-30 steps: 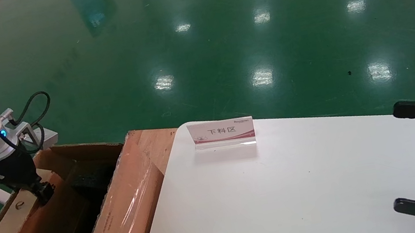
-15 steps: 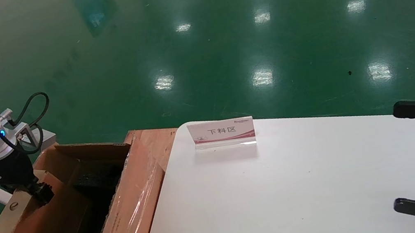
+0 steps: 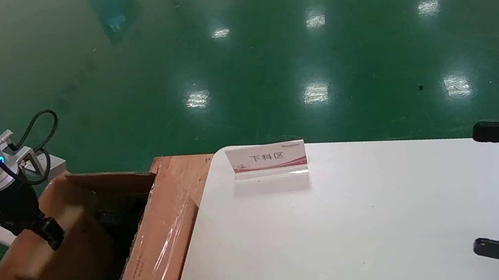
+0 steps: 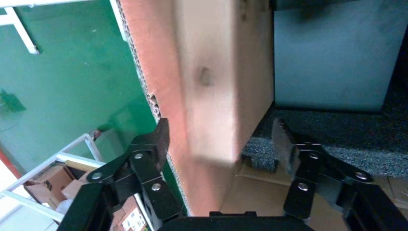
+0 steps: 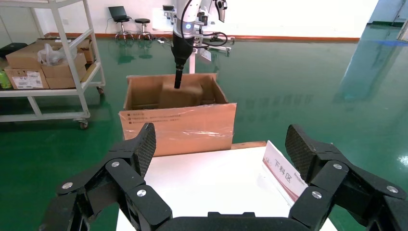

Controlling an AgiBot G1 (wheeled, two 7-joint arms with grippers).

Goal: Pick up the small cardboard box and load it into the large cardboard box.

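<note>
Beside the bench [image 3: 367,221]: large cardboard box [image 3: 150,271], open. Inside it, against the outer wall: small cardboard box [image 3: 62,239], now tipped steeply where it lay flatter a moment ago, so probably dropping in. Just above: left hand [image 4: 221,144] spread wide, gripping nothing. Over the bench, well apart: right hand [image 5: 221,144] open, empty.

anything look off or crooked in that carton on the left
Yes: the small cardboard box is dropping into the large cardboard box, tilted rather than lying flat. The left gripper straddles it, jaws open. The right gripper idles above the white table.
</note>
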